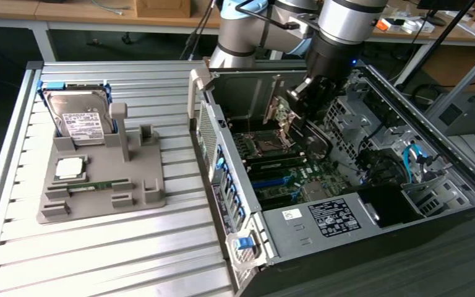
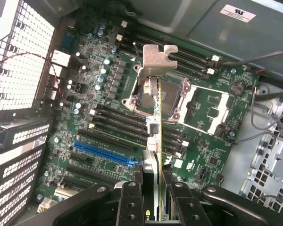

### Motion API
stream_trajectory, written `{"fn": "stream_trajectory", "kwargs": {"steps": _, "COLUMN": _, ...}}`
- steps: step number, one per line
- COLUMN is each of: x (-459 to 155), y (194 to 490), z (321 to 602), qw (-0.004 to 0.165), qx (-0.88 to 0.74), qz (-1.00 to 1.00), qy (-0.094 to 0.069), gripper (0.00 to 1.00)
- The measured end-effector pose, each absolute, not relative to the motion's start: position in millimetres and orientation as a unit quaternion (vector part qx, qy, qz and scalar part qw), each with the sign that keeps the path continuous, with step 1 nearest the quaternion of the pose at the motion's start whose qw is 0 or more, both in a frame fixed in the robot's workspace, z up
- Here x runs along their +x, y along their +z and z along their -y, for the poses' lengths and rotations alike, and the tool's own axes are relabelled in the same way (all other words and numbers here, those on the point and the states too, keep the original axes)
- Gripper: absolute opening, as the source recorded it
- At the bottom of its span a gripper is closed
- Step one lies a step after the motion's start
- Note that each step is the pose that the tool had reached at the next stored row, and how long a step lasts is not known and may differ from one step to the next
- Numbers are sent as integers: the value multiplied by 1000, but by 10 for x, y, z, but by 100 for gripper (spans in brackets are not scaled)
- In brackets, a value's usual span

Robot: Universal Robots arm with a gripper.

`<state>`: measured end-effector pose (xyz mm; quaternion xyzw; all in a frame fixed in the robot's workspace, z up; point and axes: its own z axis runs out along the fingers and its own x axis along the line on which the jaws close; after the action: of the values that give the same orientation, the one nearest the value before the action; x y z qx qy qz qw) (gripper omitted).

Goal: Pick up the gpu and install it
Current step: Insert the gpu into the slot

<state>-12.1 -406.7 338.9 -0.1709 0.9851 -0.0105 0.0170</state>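
Note:
The gpu (image 2: 155, 117) shows edge-on in the wrist view as a thin card with a silvery bracket (image 2: 155, 59) at its far end. My gripper (image 2: 154, 200) is shut on it, a black finger (image 2: 129, 200) on each side. The card hangs above the green motherboard (image 2: 207, 108), over the CPU socket and the black slots, not touching them. In the exterior view the gripper (image 1: 302, 102) reaches down into the open computer case (image 1: 345, 216), and the gpu (image 1: 281, 119) hangs upright beneath it, near the case's rear wall.
A long blue slot (image 2: 101, 153) lies on the board beside the black slots. Outside the case, on the exterior view's left, a grey fixture (image 1: 138, 185) on the slatted table holds a hard drive (image 1: 81, 120), a square chip (image 1: 70, 166) and a green memory stick (image 1: 89, 184). Drive cages and cables crowd the case's right side.

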Motion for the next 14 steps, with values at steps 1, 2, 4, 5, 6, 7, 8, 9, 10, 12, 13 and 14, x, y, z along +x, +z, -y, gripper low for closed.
{"fn": "stream_trajectory", "kwargs": {"steps": 1, "x": -121, "y": 3389, "z": 4067, "qw": 17, "qx": -177, "qz": -984, "qy": -10, "gripper": 27}}
{"fn": "stream_trajectory", "kwargs": {"steps": 2, "x": -121, "y": 3389, "z": 4067, "qw": 17, "qx": -181, "qz": -983, "qy": -10, "gripper": 27}}
{"fn": "stream_trajectory", "kwargs": {"steps": 4, "x": -121, "y": 3389, "z": 4067, "qw": 17, "qx": -188, "qz": -982, "qy": -10, "gripper": 27}}
{"fn": "stream_trajectory", "kwargs": {"steps": 5, "x": -121, "y": 3389, "z": 4067, "qw": 17, "qx": -193, "qz": -981, "qy": -10, "gripper": 27}}
{"fn": "stream_trajectory", "kwargs": {"steps": 6, "x": -121, "y": 3389, "z": 4067, "qw": 17, "qx": -196, "qz": -980, "qy": -10, "gripper": 27}}
{"fn": "stream_trajectory", "kwargs": {"steps": 7, "x": -121, "y": 3389, "z": 4067, "qw": 17, "qx": -200, "qz": -980, "qy": -10, "gripper": 27}}
{"fn": "stream_trajectory", "kwargs": {"steps": 8, "x": -121, "y": 3389, "z": 4067, "qw": 17, "qx": -204, "qz": -979, "qy": -10, "gripper": 27}}
{"fn": "stream_trajectory", "kwargs": {"steps": 9, "x": -121, "y": 3389, "z": 4067, "qw": 17, "qx": -206, "qz": -978, "qy": -10, "gripper": 27}}
{"fn": "stream_trajectory", "kwargs": {"steps": 10, "x": -121, "y": 3389, "z": 4067, "qw": 17, "qx": -210, "qz": -978, "qy": -10, "gripper": 27}}
{"fn": "stream_trajectory", "kwargs": {"steps": 12, "x": -121, "y": 3389, "z": 4067, "qw": 17, "qx": -215, "qz": -976, "qy": -10, "gripper": 27}}
{"fn": "stream_trajectory", "kwargs": {"steps": 13, "x": -121, "y": 3389, "z": 4067, "qw": 17, "qx": -218, "qz": -976, "qy": -10, "gripper": 27}}
{"fn": "stream_trajectory", "kwargs": {"steps": 14, "x": -121, "y": 3389, "z": 4067, "qw": 18, "qx": -221, "qz": -975, "qy": -10, "gripper": 27}}
